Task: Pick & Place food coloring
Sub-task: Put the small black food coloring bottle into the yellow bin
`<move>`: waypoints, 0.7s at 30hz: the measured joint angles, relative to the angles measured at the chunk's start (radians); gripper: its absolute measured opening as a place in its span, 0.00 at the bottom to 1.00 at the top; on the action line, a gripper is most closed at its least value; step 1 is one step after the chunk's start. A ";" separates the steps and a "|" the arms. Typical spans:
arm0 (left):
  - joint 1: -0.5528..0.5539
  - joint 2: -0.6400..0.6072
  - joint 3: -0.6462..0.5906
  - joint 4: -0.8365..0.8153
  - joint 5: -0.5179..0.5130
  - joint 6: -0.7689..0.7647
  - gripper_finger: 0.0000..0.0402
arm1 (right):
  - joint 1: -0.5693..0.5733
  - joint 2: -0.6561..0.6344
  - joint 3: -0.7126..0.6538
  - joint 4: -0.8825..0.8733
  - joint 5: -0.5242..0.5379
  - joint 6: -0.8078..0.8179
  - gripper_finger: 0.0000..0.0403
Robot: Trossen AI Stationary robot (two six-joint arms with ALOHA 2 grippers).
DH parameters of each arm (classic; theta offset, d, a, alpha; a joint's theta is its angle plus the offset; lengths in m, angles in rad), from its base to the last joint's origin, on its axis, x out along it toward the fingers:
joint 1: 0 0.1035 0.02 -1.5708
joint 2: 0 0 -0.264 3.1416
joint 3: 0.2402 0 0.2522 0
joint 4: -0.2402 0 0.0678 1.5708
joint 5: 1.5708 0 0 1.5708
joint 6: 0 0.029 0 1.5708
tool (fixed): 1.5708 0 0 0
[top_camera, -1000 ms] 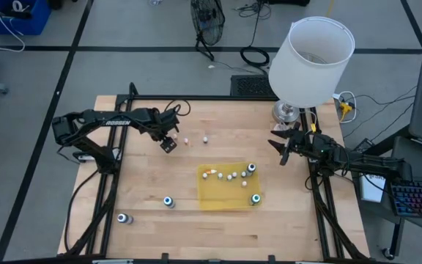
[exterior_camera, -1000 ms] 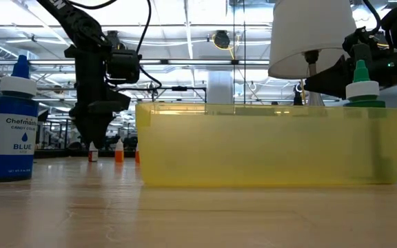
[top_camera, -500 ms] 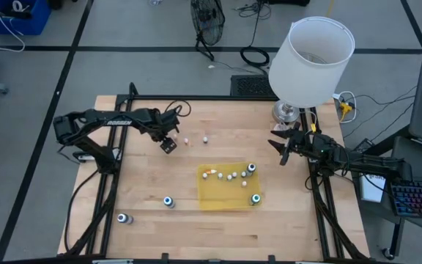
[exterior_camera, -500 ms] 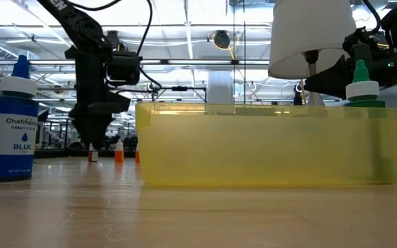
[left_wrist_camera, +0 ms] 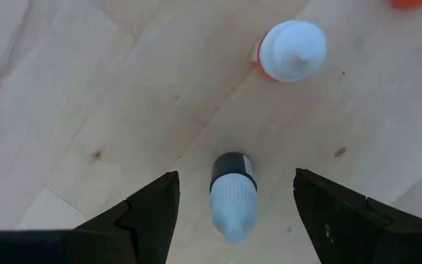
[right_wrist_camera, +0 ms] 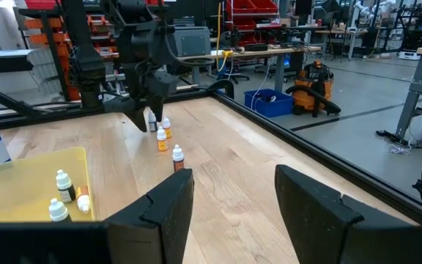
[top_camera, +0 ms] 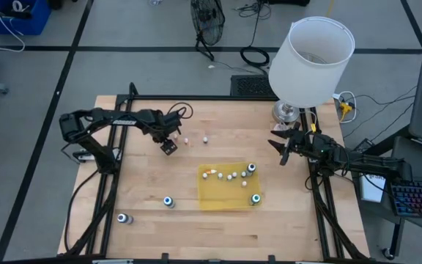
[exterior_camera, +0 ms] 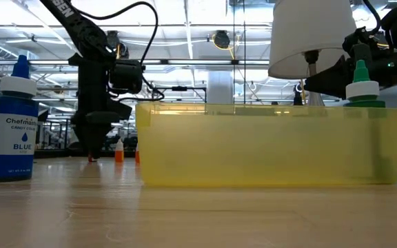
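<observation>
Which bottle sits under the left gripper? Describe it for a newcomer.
Beyond and left of the yellow tray, the left gripper hangs open over the table. The tiny bottle beneath it has a dark body and whitish cap; its neighbour is orange.

Blue bottle [exterior_camera: 12,122] beside yellow tray [exterior_camera: 267,148]

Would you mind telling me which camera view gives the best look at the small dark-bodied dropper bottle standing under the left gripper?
The left wrist view: the small dark-bodied dropper bottle stands centred between the open left gripper fingers. The high view hides it under that gripper; the low and right wrist views show only a distant sliver.
</observation>
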 joint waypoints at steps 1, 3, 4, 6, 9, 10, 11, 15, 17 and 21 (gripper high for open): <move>0.000 -0.001 0.003 -0.002 0.000 0.004 0.67 | 0.000 0.000 0.000 0.000 0.000 0.000 0.45; 0.000 -0.001 0.015 -0.013 0.000 0.019 0.67 | 0.000 0.000 0.000 0.000 0.000 0.000 0.45; 0.000 -0.001 0.024 -0.023 0.000 0.027 0.67 | 0.000 0.000 0.000 0.000 0.000 0.000 0.45; 0.000 -0.002 0.037 -0.030 0.000 0.038 0.67 | 0.000 0.000 0.000 0.000 0.000 0.000 0.45; 0.000 -0.002 0.040 -0.031 -0.001 0.047 0.67 | 0.000 0.000 0.000 0.000 0.000 0.000 0.45; 0.000 -0.002 0.040 -0.037 0.000 0.048 0.67 | 0.000 0.000 0.000 0.000 0.000 0.000 0.45; 0.000 -0.002 0.040 -0.044 -0.001 0.048 0.67 | 0.000 0.000 0.000 0.000 0.000 0.000 0.45; 0.000 -0.002 0.040 -0.051 -0.001 0.050 0.67 | 0.000 0.000 0.000 0.000 0.000 0.000 0.45; 0.000 -0.002 0.040 -0.052 -0.011 0.049 0.67 | 0.000 0.000 0.000 0.000 0.000 0.000 0.45; 0.000 -0.002 0.040 -0.052 -0.033 0.047 0.67 | 0.000 0.000 0.000 0.000 0.000 0.000 0.45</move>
